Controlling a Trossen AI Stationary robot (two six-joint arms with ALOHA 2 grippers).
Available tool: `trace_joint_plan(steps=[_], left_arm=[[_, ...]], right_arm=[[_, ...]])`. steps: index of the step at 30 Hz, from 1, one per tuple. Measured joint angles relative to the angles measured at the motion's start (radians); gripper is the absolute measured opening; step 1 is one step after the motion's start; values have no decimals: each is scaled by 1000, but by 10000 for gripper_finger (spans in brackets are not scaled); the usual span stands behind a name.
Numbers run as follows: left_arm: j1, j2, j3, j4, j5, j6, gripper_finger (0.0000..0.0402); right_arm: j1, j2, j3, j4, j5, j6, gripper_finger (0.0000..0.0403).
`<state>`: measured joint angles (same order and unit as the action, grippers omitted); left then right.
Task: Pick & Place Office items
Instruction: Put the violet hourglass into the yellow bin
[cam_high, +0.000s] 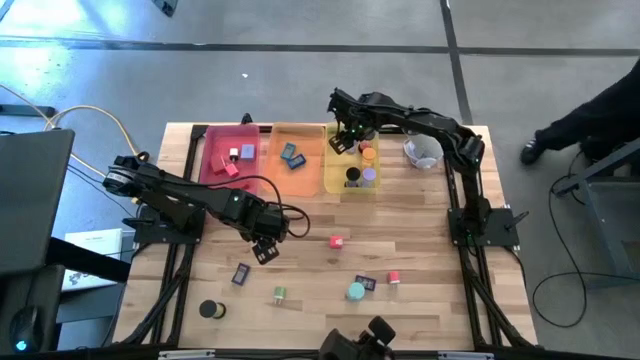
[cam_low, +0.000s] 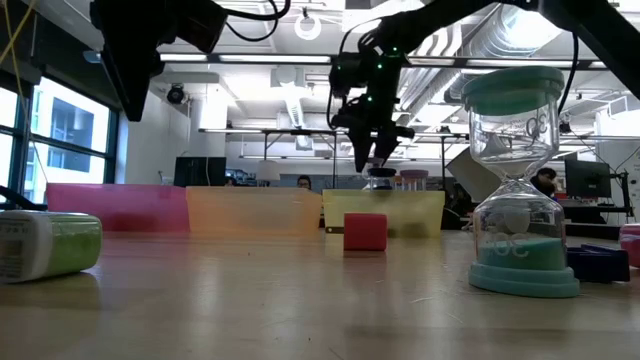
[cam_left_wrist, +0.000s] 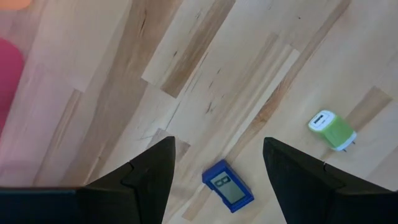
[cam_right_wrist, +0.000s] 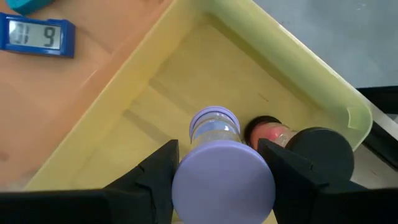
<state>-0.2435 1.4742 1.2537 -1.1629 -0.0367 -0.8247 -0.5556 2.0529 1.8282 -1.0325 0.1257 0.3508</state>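
Left arm stretches in from the left edge, elbow bent, left gripper (cam_high: 265, 248) hanging mid-table with its fingers (cam_left_wrist: 152, 171) spread apart, nothing between them. Right arm reaches across the far side, right gripper (cam_high: 345, 137) pointing down, fingers (cam_right_wrist: 158, 171) closed on a purple cylinder.

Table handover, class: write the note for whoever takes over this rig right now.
Left gripper: open, empty, above the blue clock on the table.
Right gripper: over the yellow tray, holding a purple cylinder.
Done: pieces lie in the pink tray, orange tray and yellow tray.
Left: red cube, green charger, black cylinder, teal hourglass and others loose on the table.
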Motion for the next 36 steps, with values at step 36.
trace_joint_plan(steps=[36], left_arm=[[11,0,0,-4,-11,17,236]], right_arm=[[-1,68,0,20,-130,-18,209]])
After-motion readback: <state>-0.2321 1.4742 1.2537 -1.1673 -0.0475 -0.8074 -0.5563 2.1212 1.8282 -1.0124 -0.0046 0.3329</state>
